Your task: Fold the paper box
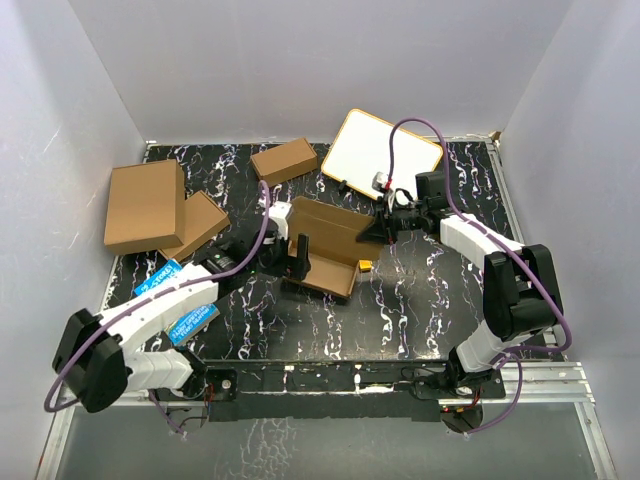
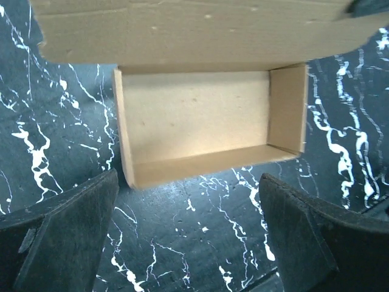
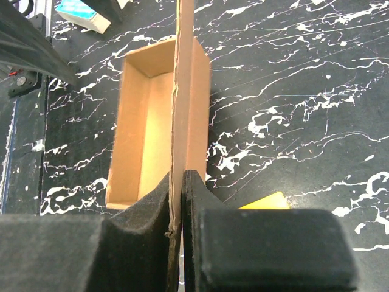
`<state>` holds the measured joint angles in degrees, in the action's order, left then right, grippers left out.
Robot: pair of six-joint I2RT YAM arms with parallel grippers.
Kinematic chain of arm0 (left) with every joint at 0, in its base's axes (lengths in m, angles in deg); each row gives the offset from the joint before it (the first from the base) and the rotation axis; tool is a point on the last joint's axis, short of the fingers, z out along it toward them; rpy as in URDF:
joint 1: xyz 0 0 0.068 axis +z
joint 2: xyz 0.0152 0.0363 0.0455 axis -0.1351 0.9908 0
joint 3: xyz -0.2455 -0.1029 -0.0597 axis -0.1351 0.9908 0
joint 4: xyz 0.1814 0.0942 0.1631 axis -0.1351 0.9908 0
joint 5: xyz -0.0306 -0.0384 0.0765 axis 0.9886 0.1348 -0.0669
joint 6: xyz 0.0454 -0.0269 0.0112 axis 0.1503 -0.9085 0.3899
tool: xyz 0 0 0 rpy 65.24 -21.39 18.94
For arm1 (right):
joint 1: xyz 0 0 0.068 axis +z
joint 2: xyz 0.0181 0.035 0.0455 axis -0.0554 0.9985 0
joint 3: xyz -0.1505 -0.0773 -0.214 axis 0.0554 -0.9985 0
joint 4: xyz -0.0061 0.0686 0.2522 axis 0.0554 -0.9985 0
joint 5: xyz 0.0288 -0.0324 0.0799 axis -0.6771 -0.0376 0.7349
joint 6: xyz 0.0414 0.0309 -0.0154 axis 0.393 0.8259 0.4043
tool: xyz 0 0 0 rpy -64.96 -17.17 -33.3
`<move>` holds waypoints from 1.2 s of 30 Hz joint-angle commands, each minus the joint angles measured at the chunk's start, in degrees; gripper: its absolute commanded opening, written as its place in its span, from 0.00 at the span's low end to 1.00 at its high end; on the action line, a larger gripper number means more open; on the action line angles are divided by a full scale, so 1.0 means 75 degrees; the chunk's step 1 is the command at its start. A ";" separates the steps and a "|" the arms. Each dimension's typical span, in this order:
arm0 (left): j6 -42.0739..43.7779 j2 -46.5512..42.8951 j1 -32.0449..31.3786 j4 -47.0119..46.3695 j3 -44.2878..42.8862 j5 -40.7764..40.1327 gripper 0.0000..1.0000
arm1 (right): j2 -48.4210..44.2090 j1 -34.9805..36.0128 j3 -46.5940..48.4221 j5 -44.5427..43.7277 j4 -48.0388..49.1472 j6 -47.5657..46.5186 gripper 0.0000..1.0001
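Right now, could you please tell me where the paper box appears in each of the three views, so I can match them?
Top external: the paper box sits mid-table with its lid raised.
Left wrist: its open tray fills the upper middle, with the lid across the top.
Right wrist: the tray is upper left, with the lid edge-on at centre.
Shared landmark: the black white-veined table.

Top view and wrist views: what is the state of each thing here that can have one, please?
box, walls folded up, lid open and raised
left tool, open, empty, over the box
right tool, shut on the box's lid edge
small box, closed
big carton, closed
board, lying flat
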<state>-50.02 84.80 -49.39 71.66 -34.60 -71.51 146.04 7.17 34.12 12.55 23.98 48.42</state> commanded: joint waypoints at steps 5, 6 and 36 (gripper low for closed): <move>0.0533 -0.1231 0.0791 0.0137 0.0131 0.1128 0.97 | -0.0106 -0.0119 0.0303 0.0622 -0.0252 -0.0697 0.08; 0.0459 -0.1298 0.1170 -0.0006 0.0154 0.1555 0.97 | -0.0074 -0.0121 0.0426 0.0689 -0.0557 -0.0962 0.08; -0.0962 -0.1655 0.3306 -0.2366 0.0880 0.2455 0.97 | -0.1296 -0.0866 0.0443 -0.0811 -0.1237 -0.0588 0.87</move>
<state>-50.26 73.26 -25.13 59.87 -31.17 -48.63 141.60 1.23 47.59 -0.26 6.19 38.50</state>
